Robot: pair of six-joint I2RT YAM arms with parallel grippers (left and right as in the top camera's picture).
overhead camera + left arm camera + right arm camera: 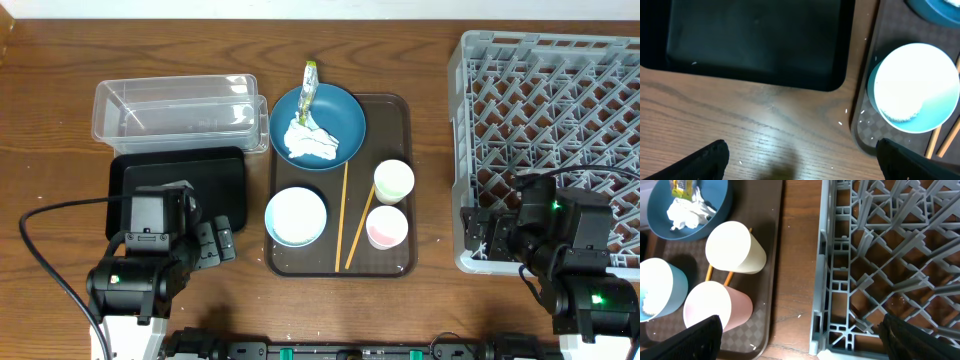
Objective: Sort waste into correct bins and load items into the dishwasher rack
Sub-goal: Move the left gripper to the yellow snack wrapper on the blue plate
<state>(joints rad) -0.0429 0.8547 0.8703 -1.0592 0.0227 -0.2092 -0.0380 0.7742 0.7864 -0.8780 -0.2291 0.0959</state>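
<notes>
On the brown serving tray sit a dark blue plate holding a crumpled tissue and a green-yellow wrapper, a light blue bowl, a cream cup, a pink cup and two chopsticks. The clear tub and black tray lie to the left, the grey rack to the right. My left gripper is open and empty over bare table between the black tray and the bowl. My right gripper is open and empty over the rack's left edge.
Loose rice grains lie on the table by the serving tray's corner, and some cling inside the bowl. More grains lie between the serving tray and the rack. A black cable runs at the front left.
</notes>
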